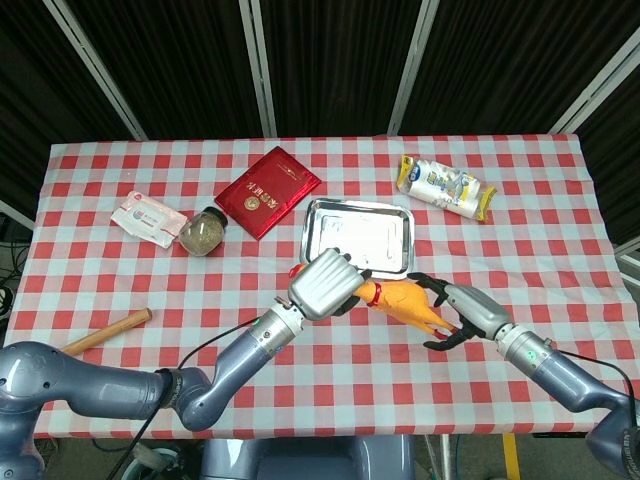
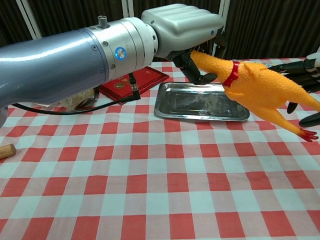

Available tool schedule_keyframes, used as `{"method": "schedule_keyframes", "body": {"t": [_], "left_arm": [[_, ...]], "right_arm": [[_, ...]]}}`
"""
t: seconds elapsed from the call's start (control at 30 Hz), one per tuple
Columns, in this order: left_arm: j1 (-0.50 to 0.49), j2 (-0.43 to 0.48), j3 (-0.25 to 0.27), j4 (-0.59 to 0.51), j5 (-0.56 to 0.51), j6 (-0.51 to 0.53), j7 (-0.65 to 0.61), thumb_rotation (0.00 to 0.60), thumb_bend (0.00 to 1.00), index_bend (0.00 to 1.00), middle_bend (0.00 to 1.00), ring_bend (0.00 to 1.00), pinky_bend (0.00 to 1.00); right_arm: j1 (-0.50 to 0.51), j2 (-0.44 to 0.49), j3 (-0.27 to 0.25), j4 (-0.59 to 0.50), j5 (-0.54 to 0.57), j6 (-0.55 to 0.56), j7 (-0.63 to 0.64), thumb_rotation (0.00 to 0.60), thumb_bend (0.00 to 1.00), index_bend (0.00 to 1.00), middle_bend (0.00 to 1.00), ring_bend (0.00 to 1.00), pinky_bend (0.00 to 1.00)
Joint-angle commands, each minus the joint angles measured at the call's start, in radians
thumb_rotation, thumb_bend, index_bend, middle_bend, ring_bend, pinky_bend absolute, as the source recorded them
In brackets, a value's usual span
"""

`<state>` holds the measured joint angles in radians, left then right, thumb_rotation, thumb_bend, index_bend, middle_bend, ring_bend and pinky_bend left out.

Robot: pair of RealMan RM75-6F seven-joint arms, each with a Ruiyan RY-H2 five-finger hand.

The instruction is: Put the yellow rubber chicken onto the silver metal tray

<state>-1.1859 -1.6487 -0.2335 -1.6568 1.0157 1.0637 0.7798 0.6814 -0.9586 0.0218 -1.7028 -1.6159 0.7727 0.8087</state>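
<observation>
A: Yellow rubber chicken (image 2: pixel 255 87) is airborne, just short of the silver tray (image 1: pixel 358 236); left hand (image 1: pixel 322 284) grips its neck for carrying.

B: Right hand (image 1: pixel 455 310) beside the tail, fingers spread, holding nothing.

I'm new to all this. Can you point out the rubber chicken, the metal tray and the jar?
yellow rubber chicken (image 2: pixel 260 85), chest view, on its body.
silver metal tray (image 1: pixel 358 240), head view, on its bare floor.
glass jar (image 1: pixel 203 232), head view, on its side.
</observation>
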Motion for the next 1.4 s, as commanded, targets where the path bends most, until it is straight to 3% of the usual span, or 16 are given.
{"method": "schedule_keyframes", "body": {"t": [0.03,0.27,0.37,0.43,0.57,0.63,0.73,0.9,1.0,1.13,1.23,1.3,1.4], "left_arm": [[0.002,-0.012,-0.001,0.007,0.007,0.007,-0.002,0.600,0.63,0.61,0.68,0.58,0.65],[0.003,-0.035,-0.002,0.007,0.003,0.000,-0.008,0.600,0.63,0.61,0.68,0.58,0.65],[0.003,-0.037,-0.005,0.005,0.003,0.000,-0.007,0.600,0.63,0.61,0.68,0.58,0.65],[0.004,-0.035,-0.006,0.001,0.002,-0.002,-0.009,0.600,0.63,0.61,0.68,0.58,0.65],[0.009,-0.028,-0.008,-0.010,0.001,-0.005,-0.018,0.600,0.63,0.61,0.68,0.58,0.65],[0.012,-0.026,-0.010,-0.017,-0.006,-0.013,-0.028,0.600,0.63,0.61,0.68,0.58,0.65],[0.013,-0.021,-0.010,-0.025,-0.011,-0.020,-0.034,0.600,0.63,0.61,0.68,0.58,0.65],[0.015,-0.015,-0.013,-0.033,-0.014,-0.024,-0.042,0.600,0.63,0.61,0.68,0.58,0.65],[0.015,-0.011,-0.014,-0.038,-0.018,-0.025,-0.042,0.600,0.63,0.61,0.68,0.58,0.65],[0.016,-0.008,-0.015,-0.042,-0.020,-0.026,-0.043,0.600,0.63,0.61,0.68,0.58,0.65],[0.017,-0.006,-0.013,-0.043,-0.018,-0.024,-0.042,0.600,0.63,0.61,0.68,0.58,0.65],[0.019,-0.005,-0.012,-0.043,-0.016,-0.021,-0.044,0.600,0.63,0.61,0.68,0.58,0.65],[0.022,-0.003,-0.011,-0.041,-0.010,-0.018,-0.049,0.600,0.63,0.61,0.68,0.58,0.65]], "right_arm": [[0.004,-0.007,0.003,-0.002,0.011,0.004,-0.002,0.600,0.19,0.00,0.17,0.13,0.30],[0.011,-0.024,0.023,-0.007,0.073,0.003,-0.037,0.600,0.19,0.00,0.17,0.13,0.30],[0.008,-0.033,0.033,-0.003,0.108,0.006,-0.062,0.600,0.19,0.02,0.19,0.18,0.32],[0.006,-0.038,0.039,-0.002,0.134,0.003,-0.081,0.600,0.19,0.13,0.26,0.27,0.39],[-0.002,-0.051,0.055,-0.001,0.190,0.012,-0.133,0.600,0.24,0.44,0.49,0.52,0.64],[-0.010,-0.062,0.066,-0.001,0.220,0.029,-0.156,0.600,0.39,0.62,0.63,0.68,0.81],[-0.020,-0.073,0.078,-0.004,0.248,0.049,-0.189,0.600,0.59,0.79,0.77,0.83,0.96],[-0.031,-0.083,0.094,-0.006,0.284,0.070,-0.231,0.600,0.73,0.96,0.92,0.97,1.00],[-0.035,-0.084,0.099,-0.010,0.294,0.073,-0.246,0.600,0.78,1.00,0.98,1.00,1.00],[-0.037,-0.084,0.101,-0.014,0.299,0.070,-0.266,0.600,0.78,1.00,1.00,1.00,1.00],[-0.044,-0.085,0.102,-0.019,0.297,0.077,-0.272,0.600,0.76,0.87,0.94,0.92,0.99],[-0.048,-0.079,0.097,-0.023,0.277,0.075,-0.267,0.600,0.63,0.67,0.81,0.77,0.86],[-0.048,-0.062,0.086,-0.028,0.239,0.061,-0.248,0.600,0.35,0.27,0.51,0.46,0.56]]}}
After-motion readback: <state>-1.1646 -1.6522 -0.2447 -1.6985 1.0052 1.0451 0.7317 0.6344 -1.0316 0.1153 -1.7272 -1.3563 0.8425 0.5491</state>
